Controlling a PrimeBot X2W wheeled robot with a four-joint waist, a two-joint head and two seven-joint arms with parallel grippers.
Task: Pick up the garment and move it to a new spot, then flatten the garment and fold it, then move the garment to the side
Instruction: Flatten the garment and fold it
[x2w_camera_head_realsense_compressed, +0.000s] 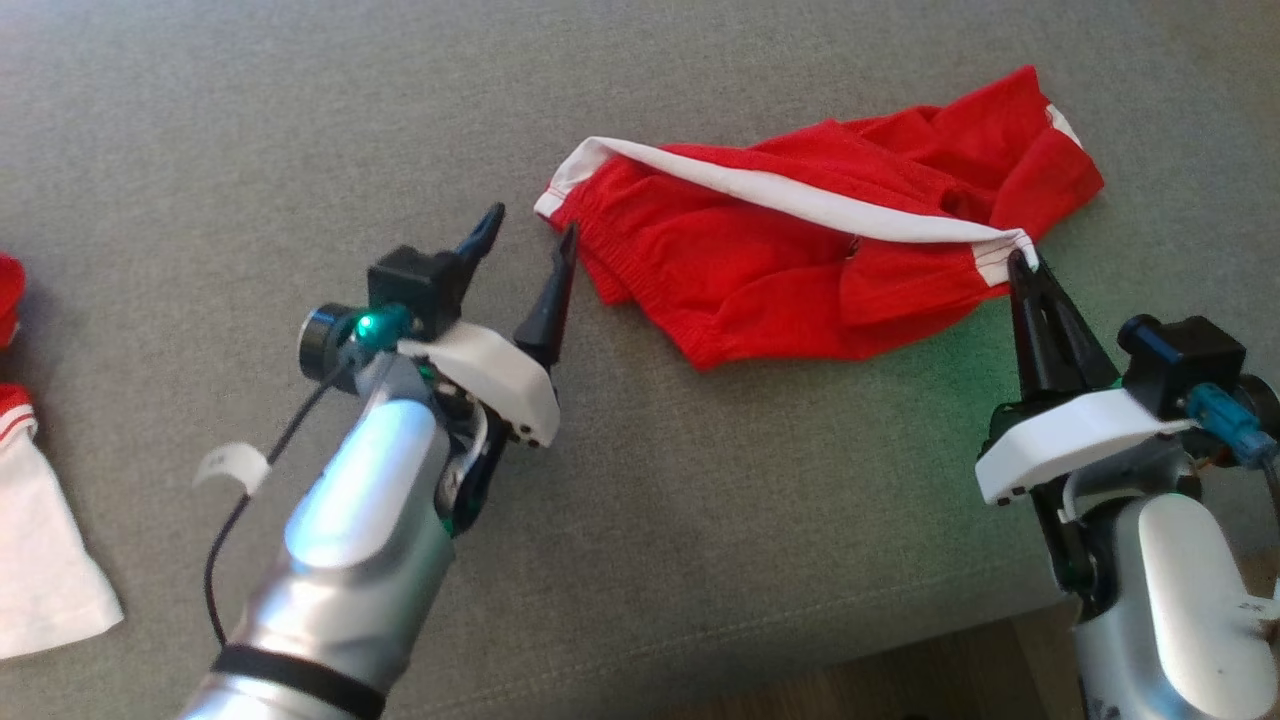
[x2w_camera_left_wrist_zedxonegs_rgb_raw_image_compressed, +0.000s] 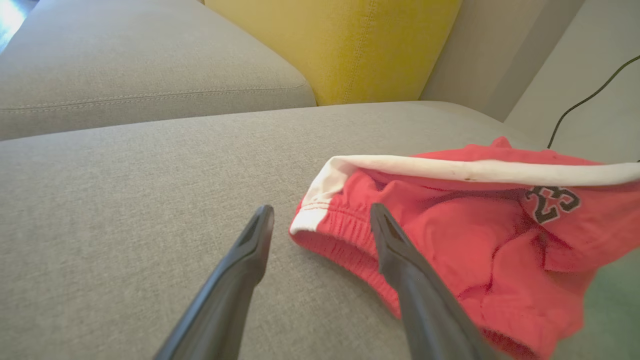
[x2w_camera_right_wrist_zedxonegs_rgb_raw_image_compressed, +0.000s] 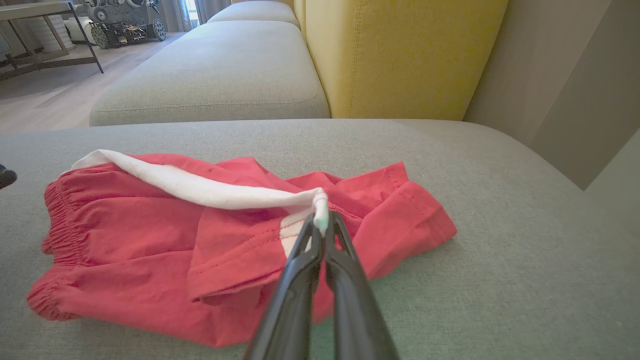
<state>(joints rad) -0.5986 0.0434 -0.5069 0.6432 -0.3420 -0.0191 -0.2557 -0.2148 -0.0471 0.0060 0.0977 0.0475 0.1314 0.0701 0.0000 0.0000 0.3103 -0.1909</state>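
- The red shorts (x2w_camera_head_realsense_compressed: 800, 260) lie crumpled on the grey sofa seat (x2w_camera_head_realsense_compressed: 700, 560), between the two end effectors.
- The right end effector (x2w_camera_head_realsense_compressed: 1024, 262) is closed tight. It pinches the end of the shorts' white side stripe (x2w_camera_right_wrist_zedxonegs_rgb_raw_image_compressed: 200, 187) at the leg hem, and the stripe runs raised from its tips toward the other arm.
- The left end effector (x2w_camera_head_realsense_compressed: 532, 222) is spread wide and holds nothing. The elastic waistband corner (x2w_camera_left_wrist_zedxonegs_rgb_raw_image_compressed: 315, 220) sits just ahead of its tips. Contact cannot be told.
- A black "23" print (x2w_camera_left_wrist_zedxonegs_rgb_raw_image_compressed: 552, 202) shows to the right of the left end effector.
- A white and red garment (x2w_camera_head_realsense_compressed: 40, 560) lies well to its left.
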